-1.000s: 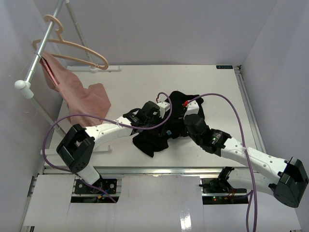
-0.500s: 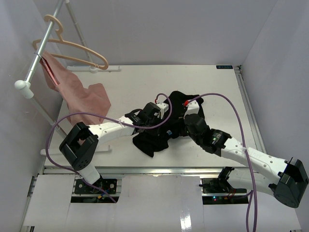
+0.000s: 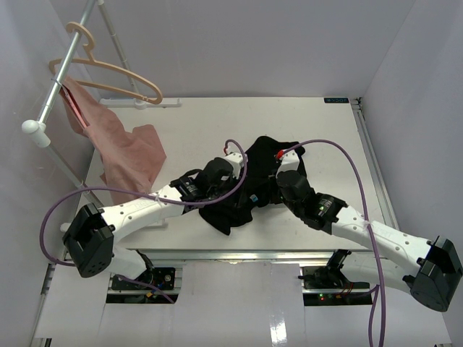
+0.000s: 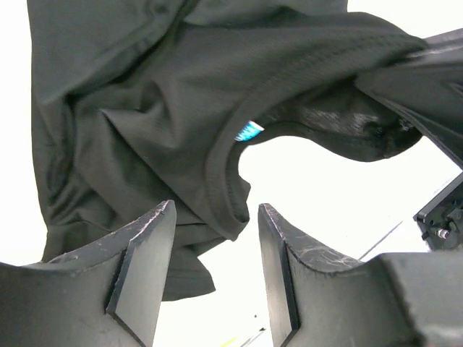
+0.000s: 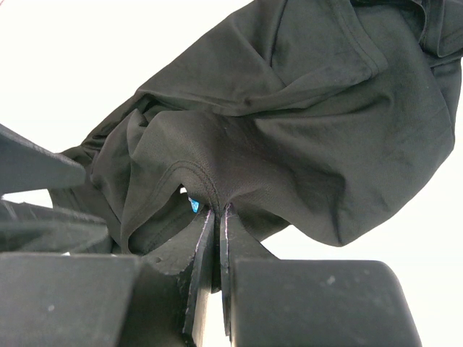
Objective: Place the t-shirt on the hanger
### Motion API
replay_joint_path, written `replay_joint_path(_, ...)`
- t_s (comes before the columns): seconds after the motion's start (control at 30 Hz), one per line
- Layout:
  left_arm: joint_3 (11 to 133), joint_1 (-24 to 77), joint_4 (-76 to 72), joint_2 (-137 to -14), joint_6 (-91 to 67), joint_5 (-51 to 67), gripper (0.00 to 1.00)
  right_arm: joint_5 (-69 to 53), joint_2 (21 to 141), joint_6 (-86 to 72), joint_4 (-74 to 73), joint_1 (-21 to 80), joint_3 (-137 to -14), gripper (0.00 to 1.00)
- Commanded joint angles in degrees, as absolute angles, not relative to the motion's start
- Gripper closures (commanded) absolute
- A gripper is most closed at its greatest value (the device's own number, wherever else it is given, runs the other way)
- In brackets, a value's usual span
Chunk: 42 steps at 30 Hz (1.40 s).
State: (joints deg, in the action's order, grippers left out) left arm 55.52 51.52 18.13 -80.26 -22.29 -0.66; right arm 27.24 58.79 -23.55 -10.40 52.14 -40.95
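Over the last second the left arm drew back and rose a little. Its elbow swung away from the hanger (image 3: 108,76) toward the near table edge, and its wrist moved left, away from the right gripper. The right arm and the shirt barely shifted in the overhead view.

The left gripper (image 4: 217,210) ended with its jaws standing well apart and holding nothing. The gap between the two fingers was empty, and the cloth lay beyond the fingertips. The right gripper (image 5: 217,213) was pressed fully shut on a fold of the shirt at the collar, just beside the blue label (image 5: 193,206).

The shirt lay bunched on the table, well apart from the hanger. It was on the side away from the rail (image 3: 61,76) and nearer the arm bases. The hanger hung from that rail with a pink cloth (image 3: 134,152) draped below it.

To my eye the left arm had lined itself up for a second hold on the neckline, opposite the right one. With only one grip in place, the neck hole was not yet spread, so the shirt could not be lifted toward the hanger. Closing on the collar rim alone, and not on a double layer, looked like the fine point.
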Motion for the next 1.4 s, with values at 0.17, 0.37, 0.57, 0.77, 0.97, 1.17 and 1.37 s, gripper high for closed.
replay_joint_path(0.17, 55.16, 55.96, 18.13, -84.56, -27.74, -10.12, 0.40, 28.38, 56.64, -23.12, -8.35, 51.96, -40.19, 0.92)
replay_joint_path(0.37, 56.44, 56.12, 18.90, -88.24, -29.14, -13.24, 0.43, 28.30, 56.16, -23.03, -8.35, 51.94, -40.08, 0.92)
replay_joint_path(0.57, 56.77, 56.17, 18.82, -89.28, -29.31, -13.71, 0.54, 28.39, 56.26, -23.04, -8.35, 52.03, -39.99, 0.92)
replay_joint_path(0.77, 57.05, 56.16, 19.80, -87.66, -28.06, -14.09, 1.00, 28.13, 56.72, -23.12, -8.35, 52.03, -40.02, 0.92)
replay_joint_path(0.97, 57.47, 56.20, 21.47, -81.99, -28.56, -14.74, 1.00, 27.43, 56.93, -22.92, -8.44, 51.94, -39.87, 0.90)
replay_joint_path(1.17, 57.37, 56.19, 22.20, -80.41, -28.95, -14.88, 1.00, 25.80, 55.78, -20.78, -6.97, 51.94, -38.78, 0.68)
replay_joint_path(1.37, 57.54, 56.16, 22.20, -78.72, -29.27, -14.59, 1.00, 26.36, 58.41, -18.73, -5.89, 52.00, -38.84, 0.60)
